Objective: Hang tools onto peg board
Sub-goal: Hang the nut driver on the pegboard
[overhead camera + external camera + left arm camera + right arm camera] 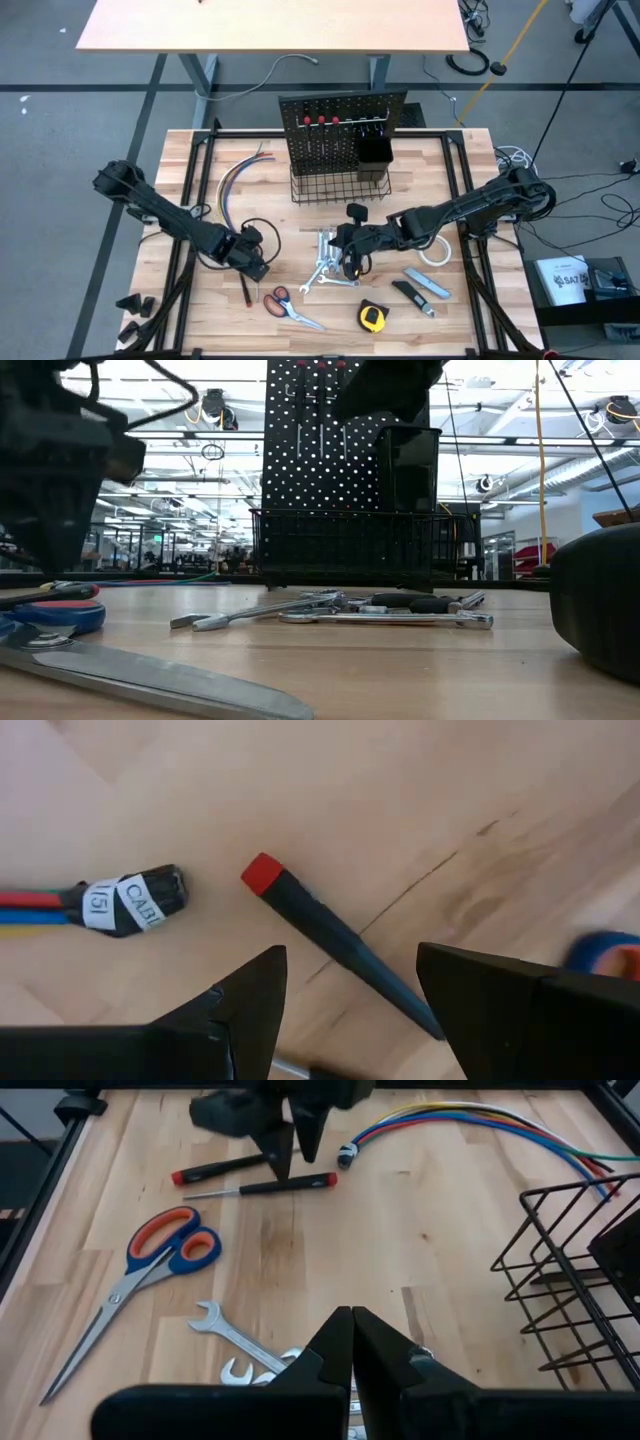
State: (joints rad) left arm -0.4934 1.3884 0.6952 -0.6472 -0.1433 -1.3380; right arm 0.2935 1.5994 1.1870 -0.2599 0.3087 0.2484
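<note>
Closest to the lens in the left wrist view, the left gripper [345,1010] hangs with its fingers spread to either side of a screwdriver [335,940], a dark handle with a red cap lying flat on the table [200,150], and nothing is pinched yet. Beside that red cap rests the taped end of the wire bundle [130,902], apart from the handle. A second screwdriver [215,1170] lies just beyond, and the scissors [150,1270] nearby.

The step in hand looks like picking up this screwdriver; the next move likely calls for lowering, closing on the handle without catching the wires, then carrying it to the peg board [343,125] at the table's far side.

The right gripper [350,1342], fingers pressed together and empty, hovers over the wrenches [325,262] mid-table, so the left arm's path to the board should stay to its own side, where the tabletop is barer.
</note>
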